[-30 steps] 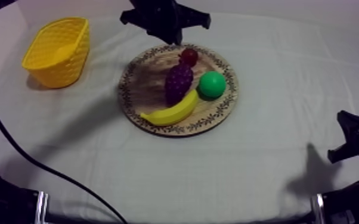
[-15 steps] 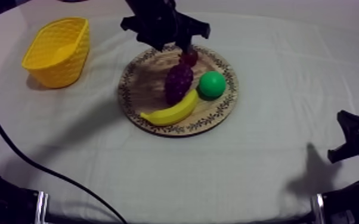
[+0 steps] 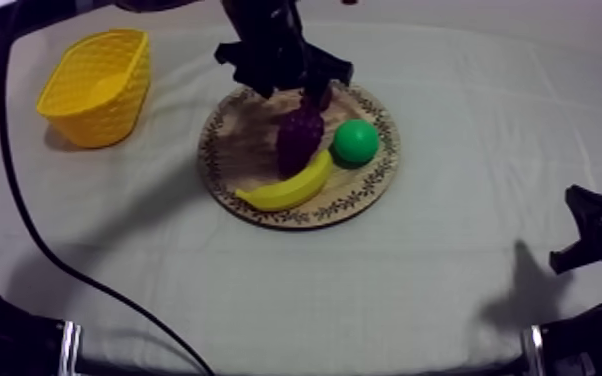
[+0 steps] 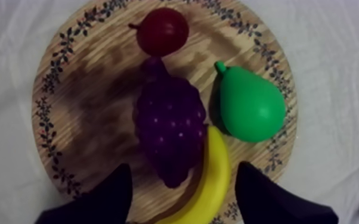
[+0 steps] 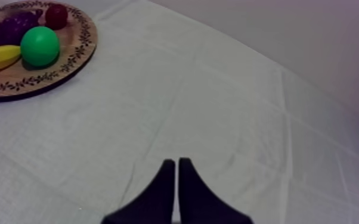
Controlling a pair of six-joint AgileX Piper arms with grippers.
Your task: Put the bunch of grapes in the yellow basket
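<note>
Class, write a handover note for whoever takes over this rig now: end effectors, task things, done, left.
Left end effector: open, above the purple bunch of toy grapes, not gripping.
Right end effector: shut on nothing, above the grey-white cloth.
Grapes lie on the round wooden board; the yellow woven basket stands apart.
Done: approach only. Left: grasp, lift, drop into basket.

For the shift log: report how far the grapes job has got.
Nothing done yet: the bunch of grapes lies on the wooden board. In hand: the left gripper hovers open over it. Left: grasp, lift, carry to the yellow basket.
</note>
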